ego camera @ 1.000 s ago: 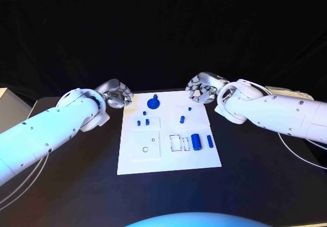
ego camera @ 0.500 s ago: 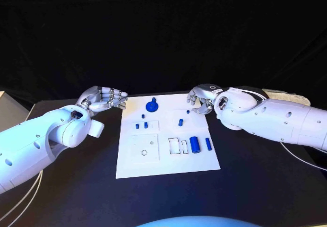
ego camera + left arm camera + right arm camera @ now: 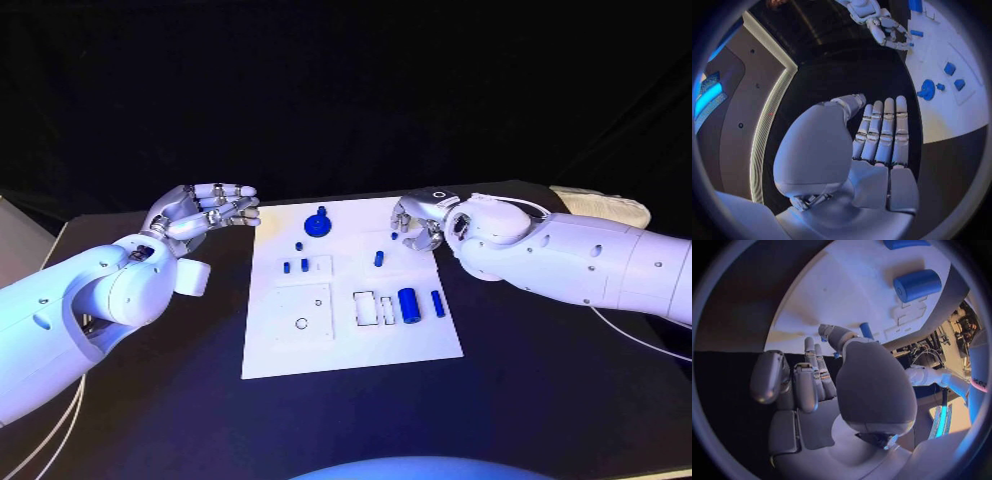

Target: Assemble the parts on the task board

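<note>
Facing right hand (image 3: 826, 375): small blue peg (image 3: 866, 330)

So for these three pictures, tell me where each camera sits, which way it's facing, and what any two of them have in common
Head view: sits on the robot's head, faces down at the black table and white rectangular task board; both white arms show, left hand and right hand at the board's far corners.
Left wrist view: behind the left hand, looking past straight fingers to the board.
Right wrist view: behind the right hand, looking at the board and a large blue cylinder.
Shared: head and left wrist views both show the round blue knobbed part.
</note>
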Robot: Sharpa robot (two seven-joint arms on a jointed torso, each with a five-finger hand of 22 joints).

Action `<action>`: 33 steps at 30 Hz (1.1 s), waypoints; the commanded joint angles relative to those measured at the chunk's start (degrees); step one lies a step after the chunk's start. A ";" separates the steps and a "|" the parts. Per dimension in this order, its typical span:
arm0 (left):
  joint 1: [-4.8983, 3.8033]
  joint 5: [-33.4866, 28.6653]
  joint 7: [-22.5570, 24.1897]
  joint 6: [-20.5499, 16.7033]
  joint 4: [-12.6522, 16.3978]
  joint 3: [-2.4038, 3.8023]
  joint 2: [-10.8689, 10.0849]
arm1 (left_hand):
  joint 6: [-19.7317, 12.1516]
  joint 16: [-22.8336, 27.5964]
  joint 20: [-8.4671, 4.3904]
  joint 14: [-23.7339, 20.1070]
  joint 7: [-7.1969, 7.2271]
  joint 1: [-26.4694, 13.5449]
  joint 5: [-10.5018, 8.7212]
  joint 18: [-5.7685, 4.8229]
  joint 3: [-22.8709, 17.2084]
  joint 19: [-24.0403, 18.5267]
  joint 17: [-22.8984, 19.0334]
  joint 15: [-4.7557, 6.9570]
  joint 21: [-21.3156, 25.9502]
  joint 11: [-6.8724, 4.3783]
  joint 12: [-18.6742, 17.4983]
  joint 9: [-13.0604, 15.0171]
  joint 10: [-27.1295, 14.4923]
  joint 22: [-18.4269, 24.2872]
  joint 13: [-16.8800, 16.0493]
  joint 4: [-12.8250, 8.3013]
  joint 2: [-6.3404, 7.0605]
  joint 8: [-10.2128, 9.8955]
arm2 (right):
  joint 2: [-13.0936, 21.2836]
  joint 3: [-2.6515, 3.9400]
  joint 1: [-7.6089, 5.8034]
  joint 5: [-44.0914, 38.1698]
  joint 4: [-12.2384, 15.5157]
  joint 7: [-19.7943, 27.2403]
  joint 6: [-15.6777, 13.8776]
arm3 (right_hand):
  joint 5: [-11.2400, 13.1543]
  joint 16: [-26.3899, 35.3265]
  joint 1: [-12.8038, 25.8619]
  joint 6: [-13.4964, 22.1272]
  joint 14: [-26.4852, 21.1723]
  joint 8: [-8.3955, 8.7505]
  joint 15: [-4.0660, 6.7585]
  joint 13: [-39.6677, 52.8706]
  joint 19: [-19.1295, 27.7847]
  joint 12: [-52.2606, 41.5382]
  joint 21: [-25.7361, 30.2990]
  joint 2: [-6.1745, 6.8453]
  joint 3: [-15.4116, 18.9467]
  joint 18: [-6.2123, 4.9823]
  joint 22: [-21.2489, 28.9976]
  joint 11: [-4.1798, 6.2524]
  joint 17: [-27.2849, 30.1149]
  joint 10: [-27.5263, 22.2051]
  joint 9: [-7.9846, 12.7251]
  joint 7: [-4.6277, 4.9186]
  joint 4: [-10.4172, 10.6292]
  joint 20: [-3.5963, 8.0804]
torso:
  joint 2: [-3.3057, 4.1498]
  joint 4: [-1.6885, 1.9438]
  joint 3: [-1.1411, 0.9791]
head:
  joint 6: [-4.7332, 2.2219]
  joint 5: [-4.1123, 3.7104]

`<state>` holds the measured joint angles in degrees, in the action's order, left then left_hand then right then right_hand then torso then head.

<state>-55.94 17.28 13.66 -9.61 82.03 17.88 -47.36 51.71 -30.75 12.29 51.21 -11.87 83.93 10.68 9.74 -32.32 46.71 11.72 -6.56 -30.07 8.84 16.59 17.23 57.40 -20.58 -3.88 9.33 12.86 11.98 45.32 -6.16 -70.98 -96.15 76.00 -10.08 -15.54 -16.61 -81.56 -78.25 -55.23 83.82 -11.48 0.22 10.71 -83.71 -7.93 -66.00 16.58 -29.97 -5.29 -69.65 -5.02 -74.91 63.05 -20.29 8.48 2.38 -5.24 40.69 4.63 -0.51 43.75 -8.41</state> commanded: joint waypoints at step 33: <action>0.50 -1.17 0.75 -0.77 0.87 0.29 -0.32 | -0.69 2.14 0.20 0.64 -1.00 -0.01 -0.07 0.56 1.04 0.89 0.29 -0.43 1.86 0.71 -1.18 -0.48 -0.06 1.15 0.08 0.19 -0.01 -0.02 | -3.02 -0.03 2.22 -1.39 -1.23 -1.67 -0.93 | 4.78 0.61 0.31 -6.16 2.88 -1.56 -0.13 -5.55 0.11 3.97 1.36 -3.17 -8.37 -0.10 0.77 0.05 0.54 3.36 -1.12 -0.22 0.99 0.02 | -0.02 0.04 -0.25 | 0.50 0.21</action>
<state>-55.50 15.93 14.46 -10.21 82.71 18.11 -47.75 51.08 -28.98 12.50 51.61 -12.50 83.94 10.68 9.73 -31.52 47.32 11.91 -6.97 -28.48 9.23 15.69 16.84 57.34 -19.52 -3.83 9.49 12.87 11.98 42.44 -5.87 -69.33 -96.39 74.63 -11.14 -18.61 -12.10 -81.11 -77.95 -61.10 84.03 -12.84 0.43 5.23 -83.91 -3.92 -64.86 14.13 -38.15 -5.30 -68.87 -5.19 -74.38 65.93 -21.37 8.18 3.38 -5.03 40.68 4.65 -0.80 44.21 -8.17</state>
